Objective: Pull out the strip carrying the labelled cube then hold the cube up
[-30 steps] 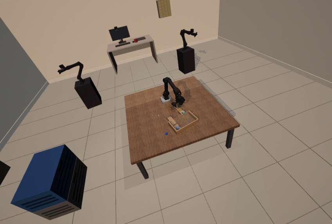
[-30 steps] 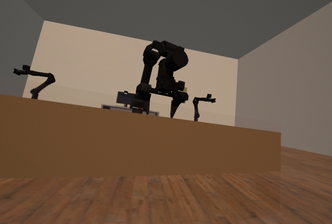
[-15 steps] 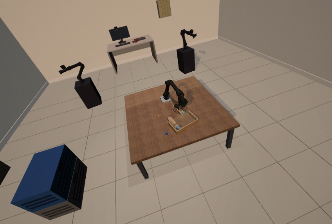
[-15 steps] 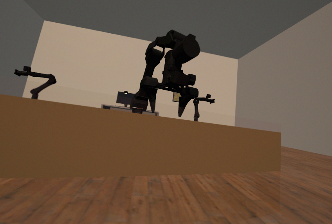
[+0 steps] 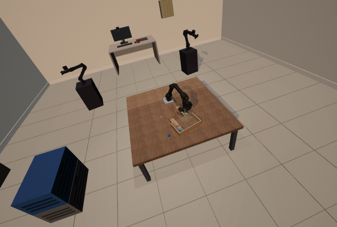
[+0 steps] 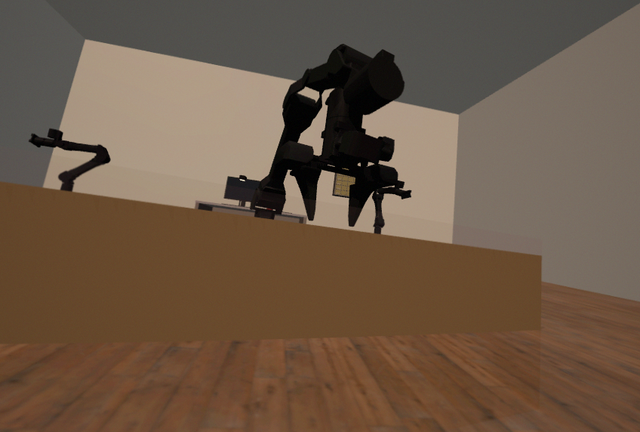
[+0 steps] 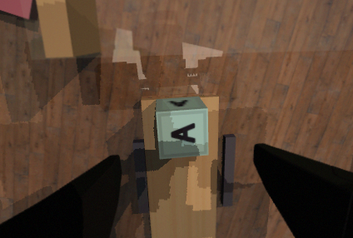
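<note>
Wrist view: gripper [image 7: 187, 190] open and empty, jaws straddling the strip [image 7: 183, 198], labelled cube [image 7: 182, 131] sitting on it just ahead of the fingertips, apparently lined up for grasping.

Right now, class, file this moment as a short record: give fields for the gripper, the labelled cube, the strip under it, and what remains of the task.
gripper: open, fingers either side of the strip, touching nothing
cube: pale green, letter A, resting on the strip
strip: tan, in one piece as far as the wrist view shows, lying on the wooden table
cube position: ahead of the fingertips, not between them
remaining: grasp cube, lift it
</note>
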Motion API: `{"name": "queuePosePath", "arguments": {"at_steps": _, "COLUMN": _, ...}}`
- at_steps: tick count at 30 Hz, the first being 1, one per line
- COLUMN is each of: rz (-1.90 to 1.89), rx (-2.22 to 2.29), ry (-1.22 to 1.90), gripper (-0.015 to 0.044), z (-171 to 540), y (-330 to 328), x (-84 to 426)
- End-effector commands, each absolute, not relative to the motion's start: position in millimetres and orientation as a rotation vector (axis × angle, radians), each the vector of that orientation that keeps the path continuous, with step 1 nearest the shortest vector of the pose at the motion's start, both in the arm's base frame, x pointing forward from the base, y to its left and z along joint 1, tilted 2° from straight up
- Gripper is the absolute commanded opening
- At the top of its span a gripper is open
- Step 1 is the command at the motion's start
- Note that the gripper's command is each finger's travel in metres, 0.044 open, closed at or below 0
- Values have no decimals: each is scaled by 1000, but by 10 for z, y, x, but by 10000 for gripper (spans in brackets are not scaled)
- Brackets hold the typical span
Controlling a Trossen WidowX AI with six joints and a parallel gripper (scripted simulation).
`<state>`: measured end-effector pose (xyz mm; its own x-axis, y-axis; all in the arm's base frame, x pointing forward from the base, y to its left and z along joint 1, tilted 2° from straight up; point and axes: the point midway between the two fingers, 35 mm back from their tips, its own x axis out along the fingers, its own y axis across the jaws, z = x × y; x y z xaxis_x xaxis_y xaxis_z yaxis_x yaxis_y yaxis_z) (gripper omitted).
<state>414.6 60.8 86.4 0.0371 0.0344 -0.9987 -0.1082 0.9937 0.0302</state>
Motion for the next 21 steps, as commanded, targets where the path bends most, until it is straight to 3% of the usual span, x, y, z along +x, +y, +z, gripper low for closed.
{"name": "queuePosePath", "arguments": {"at_steps": 1, "rz": 115, "rx": -61, "ry": 1534, "gripper": 250, "z": 792, "y": 614, "x": 4158}}
{"name": "queuePosePath", "arguments": {"at_steps": 21, "rz": 115, "rx": -61, "ry": 1534, "gripper": 250, "z": 465, "y": 621, "x": 4173}}
